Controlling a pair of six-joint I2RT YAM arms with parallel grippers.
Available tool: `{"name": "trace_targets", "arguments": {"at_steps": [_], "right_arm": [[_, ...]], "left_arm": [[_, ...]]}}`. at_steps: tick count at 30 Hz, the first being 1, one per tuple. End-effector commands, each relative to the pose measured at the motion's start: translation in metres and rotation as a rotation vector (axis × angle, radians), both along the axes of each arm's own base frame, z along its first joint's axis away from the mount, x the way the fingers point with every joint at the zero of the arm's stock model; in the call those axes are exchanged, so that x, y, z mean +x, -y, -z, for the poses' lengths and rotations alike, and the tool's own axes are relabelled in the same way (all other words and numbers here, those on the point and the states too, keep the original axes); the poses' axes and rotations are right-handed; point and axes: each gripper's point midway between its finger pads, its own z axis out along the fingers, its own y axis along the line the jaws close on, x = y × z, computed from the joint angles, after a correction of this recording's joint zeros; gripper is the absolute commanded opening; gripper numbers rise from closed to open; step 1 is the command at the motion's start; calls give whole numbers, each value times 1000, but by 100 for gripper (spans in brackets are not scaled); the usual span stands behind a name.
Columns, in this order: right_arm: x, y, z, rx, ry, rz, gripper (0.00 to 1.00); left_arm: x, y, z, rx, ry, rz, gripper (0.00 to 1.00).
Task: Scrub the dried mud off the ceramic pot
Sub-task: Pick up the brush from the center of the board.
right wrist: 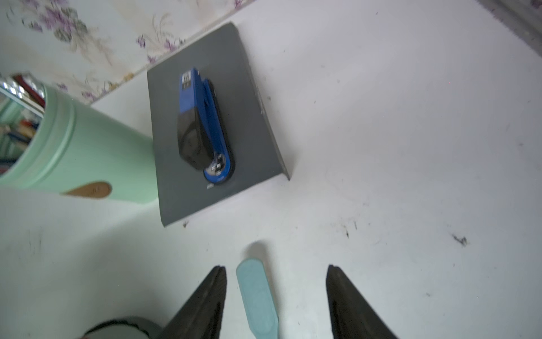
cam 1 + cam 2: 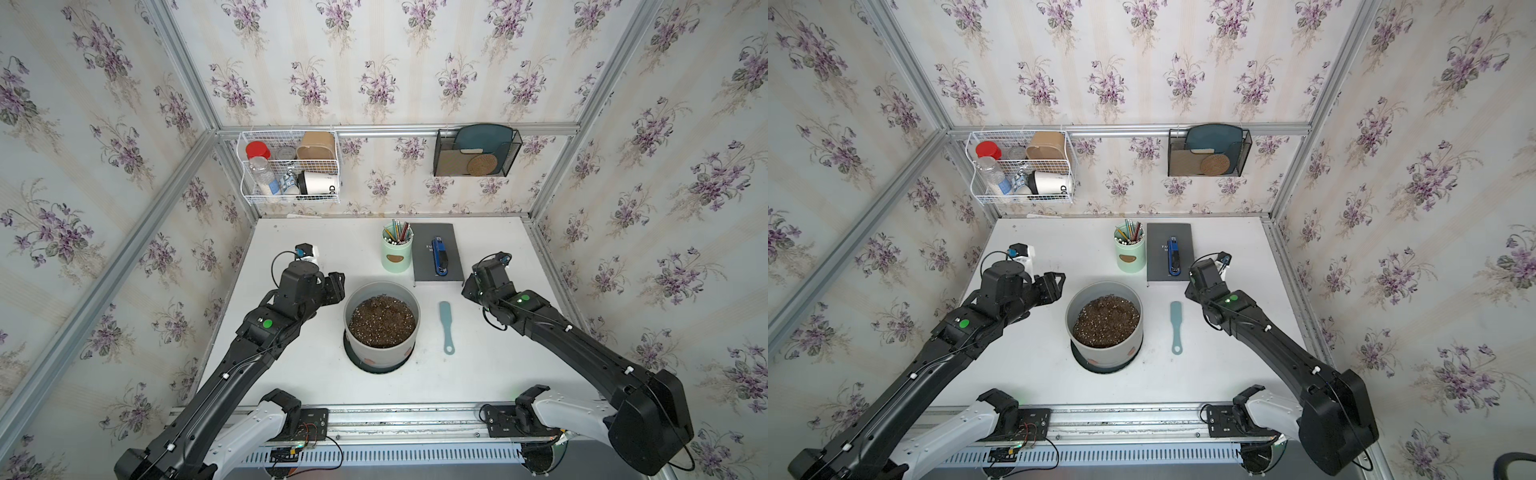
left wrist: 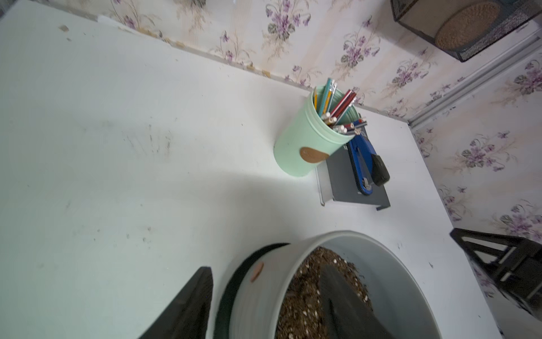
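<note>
The ceramic pot (image 2: 365, 345) is pale grey, full of dark speckled soil, and stands on a black saucer (image 2: 376, 368) mid-table. Dried mud shows as reddish-brown spots low on its near wall (image 2: 370, 360) (image 2: 1131, 351), and one spot (image 3: 258, 271) sits on the outer wall. My left gripper (image 3: 267, 267) is open and is in the air just left of the pot, with both fingers outside the rim. A teal brush (image 2: 446, 328) lies flat to the right of the pot. My right gripper (image 1: 275, 267) is open above the brush's far end (image 1: 257, 299), touching nothing.
Behind the pot stands a mint pencil cup (image 2: 397, 253). Beside it a grey notebook (image 2: 422, 270) carries a blue stapler (image 2: 439, 256). On the back wall hang a white wire basket (image 2: 291, 166) and a black mesh holder (image 2: 476, 153).
</note>
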Motion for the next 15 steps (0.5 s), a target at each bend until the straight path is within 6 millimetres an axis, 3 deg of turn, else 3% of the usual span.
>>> {"name": "trace_targets", "arguments": {"at_steps": [1, 7, 15], "right_arm": [[-34, -11, 27, -31, -113, -29, 58], [-57, -28, 64, -19, -184, -66, 60], [-55, -56, 98, -36, -279, -209, 63]], "left_arm": [[-23, 10, 14, -16, -104, 49, 62], [-33, 1, 14, 38, -117, 33, 56], [-31, 21, -4, -95, -71, 86, 49]]}}
